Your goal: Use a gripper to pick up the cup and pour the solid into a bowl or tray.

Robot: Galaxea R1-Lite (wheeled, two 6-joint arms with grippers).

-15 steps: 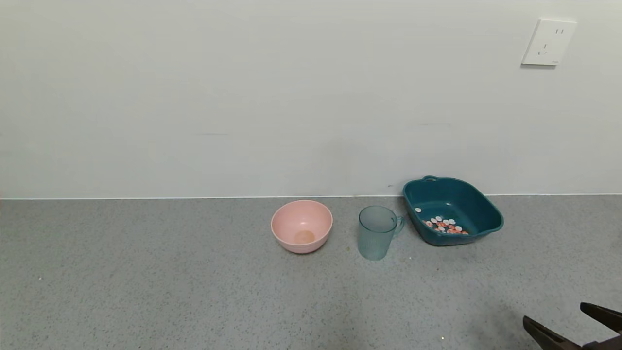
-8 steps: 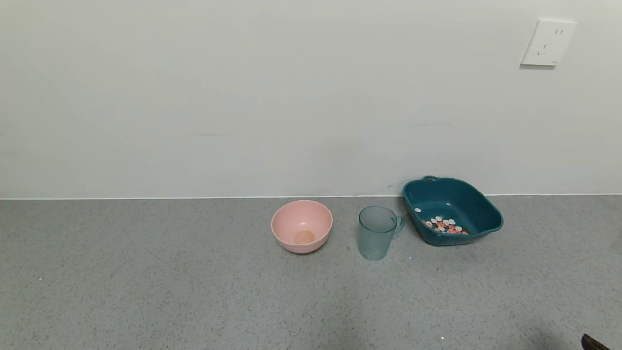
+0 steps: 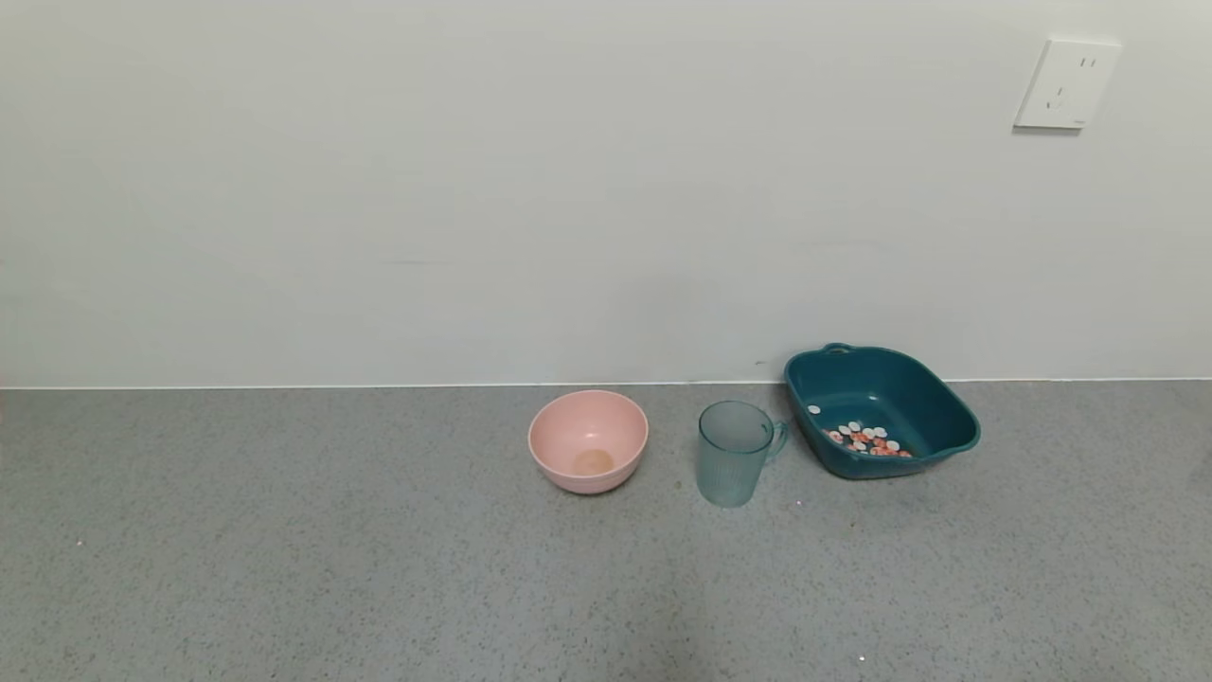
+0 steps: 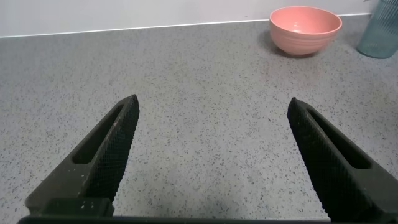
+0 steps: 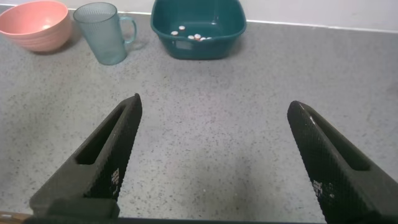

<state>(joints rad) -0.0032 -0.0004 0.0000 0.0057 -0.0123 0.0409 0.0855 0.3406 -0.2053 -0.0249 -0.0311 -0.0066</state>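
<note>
My right hand (image 5: 214, 158) is gone from the head view, where a second ago its dark fingers showed at the near right corner of the table, well short of the cup. It has pulled back toward me and hangs released, fingers spread wide with nothing between them. I take that to mean the pour is over and I am retreating.

The small translucent pale teal plastic cup (image 3: 736, 453), ribbed on its lower half, with a side handle, stands upright on the speckled grey table (image 3: 284, 568), and it looks empty, though its frosted wall makes that hard to swear to. Just to the right of the cup sits the dark teal rounded-square plastic basin (image 3: 933, 398), smooth and glossy, with a small loop handle on its far rim. The little round red-orange and white pieces (image 3: 866, 439) lie scattered on the basin floor, gathered toward the side nearest me. On the other side of the cup, a little apart from it, sits the round matte pink bowl (image 3: 588, 440); it holds none of the pieces, only a faint tan patch at its bottom.

My left hand (image 4: 211, 162) is parked low over bare table, well off from the cup on the pink bowl's side, fingers likewise wide apart and grasping nothing.
</note>
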